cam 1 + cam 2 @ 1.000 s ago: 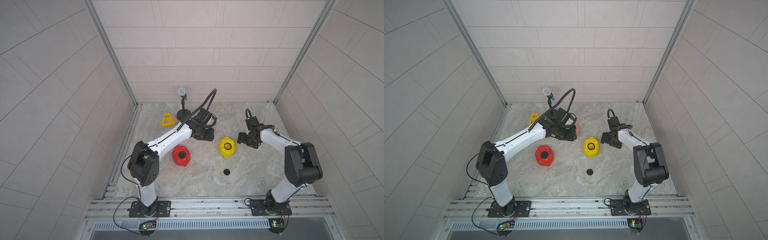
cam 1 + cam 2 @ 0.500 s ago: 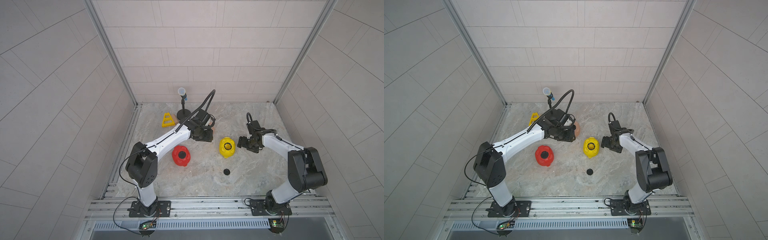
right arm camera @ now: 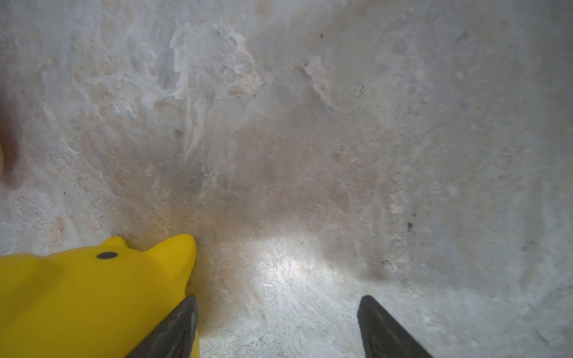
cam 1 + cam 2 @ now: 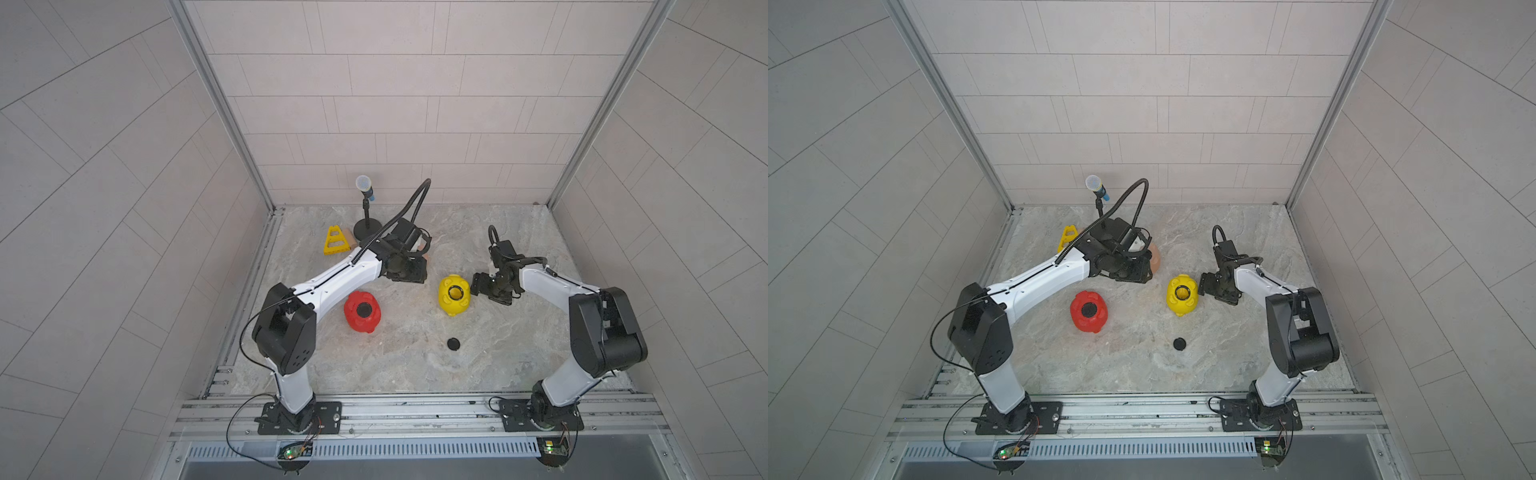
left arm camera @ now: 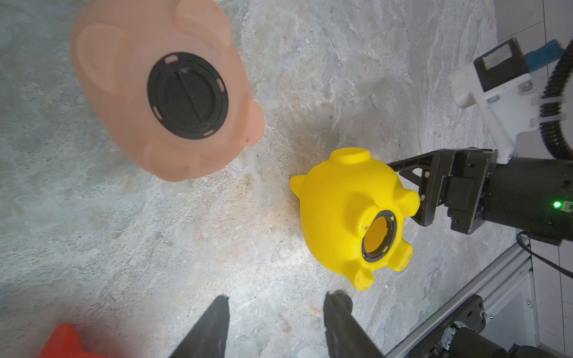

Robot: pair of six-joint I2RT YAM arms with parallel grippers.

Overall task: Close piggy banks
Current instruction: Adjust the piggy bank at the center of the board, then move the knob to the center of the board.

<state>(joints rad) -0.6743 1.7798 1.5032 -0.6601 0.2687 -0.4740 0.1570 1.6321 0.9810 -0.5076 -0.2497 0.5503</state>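
Grippers both spread, both empty! The right gripper (image 3: 278, 298) sits just beside the yellow pig (image 4: 454, 296), belly hole unplugged. The left gripper (image 5: 277, 297) hovers near the plugged peach pig (image 5: 167, 90); red pig (image 4: 362, 311) plugged too.

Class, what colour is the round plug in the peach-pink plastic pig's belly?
Black round plug, best seen in the left wrist view.

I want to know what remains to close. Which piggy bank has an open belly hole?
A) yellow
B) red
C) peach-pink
A: the yellow piggy bank has an empty hole; the red piggy bank and the peach-pink piggy bank are plugged in black.
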